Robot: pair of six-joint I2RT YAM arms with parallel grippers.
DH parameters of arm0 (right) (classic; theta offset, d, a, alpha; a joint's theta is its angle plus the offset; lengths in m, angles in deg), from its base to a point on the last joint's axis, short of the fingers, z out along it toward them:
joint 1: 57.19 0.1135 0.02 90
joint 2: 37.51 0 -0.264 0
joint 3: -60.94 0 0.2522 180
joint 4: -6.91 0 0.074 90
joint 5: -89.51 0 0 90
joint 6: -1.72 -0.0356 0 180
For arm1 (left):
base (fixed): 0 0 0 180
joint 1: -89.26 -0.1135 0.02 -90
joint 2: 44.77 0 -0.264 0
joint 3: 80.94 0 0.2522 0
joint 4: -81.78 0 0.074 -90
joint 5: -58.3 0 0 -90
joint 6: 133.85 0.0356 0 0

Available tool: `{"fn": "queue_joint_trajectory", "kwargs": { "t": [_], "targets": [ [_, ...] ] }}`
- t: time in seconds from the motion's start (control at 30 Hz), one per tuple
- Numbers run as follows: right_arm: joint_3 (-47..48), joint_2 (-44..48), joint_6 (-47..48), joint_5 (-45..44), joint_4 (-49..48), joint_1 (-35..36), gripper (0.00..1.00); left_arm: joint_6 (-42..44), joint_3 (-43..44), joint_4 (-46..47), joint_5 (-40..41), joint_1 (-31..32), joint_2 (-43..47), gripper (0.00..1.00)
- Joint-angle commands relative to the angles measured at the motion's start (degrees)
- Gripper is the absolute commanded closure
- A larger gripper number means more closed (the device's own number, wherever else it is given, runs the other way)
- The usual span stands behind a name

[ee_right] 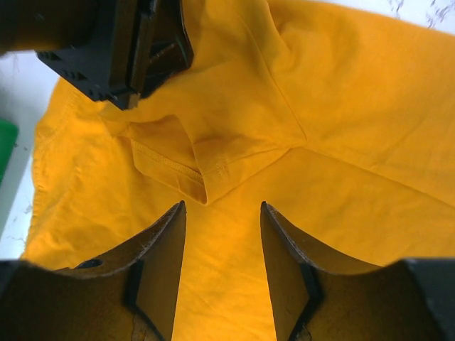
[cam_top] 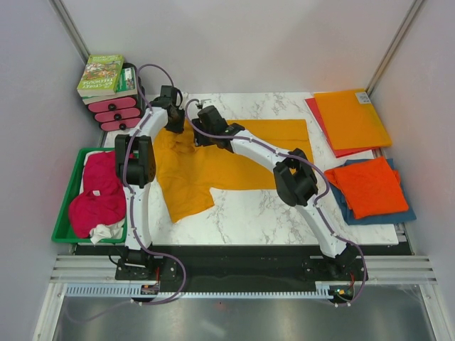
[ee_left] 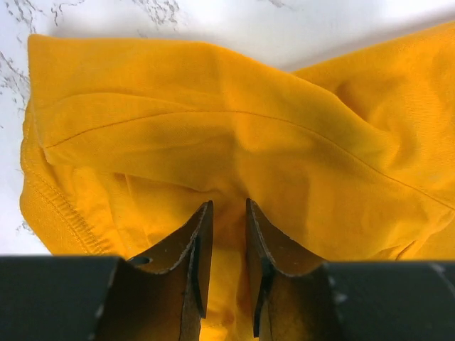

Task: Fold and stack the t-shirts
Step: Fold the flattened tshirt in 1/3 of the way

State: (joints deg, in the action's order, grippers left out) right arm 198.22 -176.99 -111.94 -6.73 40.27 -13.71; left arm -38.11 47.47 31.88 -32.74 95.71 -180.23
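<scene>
**Two grippers at the far left of a golden-orange t-shirt (cam_top: 192, 177) on a marble table (cam_top: 270, 213)**

Nearest, a magenta-pink t-shirt (cam_top: 99, 192) lies crumpled in a green tray (cam_top: 69, 192) at the left. At the right, a folded red-orange t-shirt (cam_top: 371, 186) rests on a blue t-shirt (cam_top: 398, 213). Between them the golden-orange t-shirt spreads over the table's middle. Farther back, the left gripper (ee_left: 229, 206) is closing on a bunched fold of it. Just beside, the right gripper (ee_right: 222, 206) hovers over the cloth, jaws apart, gripping nothing.
</scene>
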Motion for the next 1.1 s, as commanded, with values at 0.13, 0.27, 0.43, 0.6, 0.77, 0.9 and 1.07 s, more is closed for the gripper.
{"fn": "queue_joint_trajectory", "kwargs": {
  "t": [0.13, 0.27, 0.43, 0.6, 0.77, 0.9, 1.07],
  "targets": [
    [3.7, -3.9, 1.2, 1.1, 2.2, 1.8, 0.47, 1.8, -1.7, -0.3, -0.1, -0.1, -0.3, 0.69],
    [5.7, -5.4, 0.3, 1.1, 2.3, 1.8, 0.48, 1.5, -2.4, -0.3, -1.2, -0.1, 0.2, 0.7],
    [7.7, -7.0, -1.0, 0.9, 2.1, 1.8, 0.48, 1.6, -2.5, -0.3, -1.2, 0.0, 0.5, 0.7],
    [8.4, -8.4, -1.7, -0.1, 1.4, 2.0, 0.48, 2.1, -2.4, -0.4, -1.1, 0.0, 0.5, 0.7],
    [8.8, -9.3, -2.0, -1.5, 1.6, 1.9, 0.55, 2.2, -2.5, -0.4, -1.1, 0.0, 0.4, 0.7],
    [8.7, -9.5, -1.9, -3.1, 2.2, 1.9, 0.59, 2.2, -2.5, -0.4, -1.1, 0.0, 0.2, 0.71],
    [8.5, -9.7, -2.7, -6.1, 2.4, 1.9, 0.66, 2.1, -2.6, -0.4, -1.2, 0.0, 0.1, 0.71]
  ]
}}
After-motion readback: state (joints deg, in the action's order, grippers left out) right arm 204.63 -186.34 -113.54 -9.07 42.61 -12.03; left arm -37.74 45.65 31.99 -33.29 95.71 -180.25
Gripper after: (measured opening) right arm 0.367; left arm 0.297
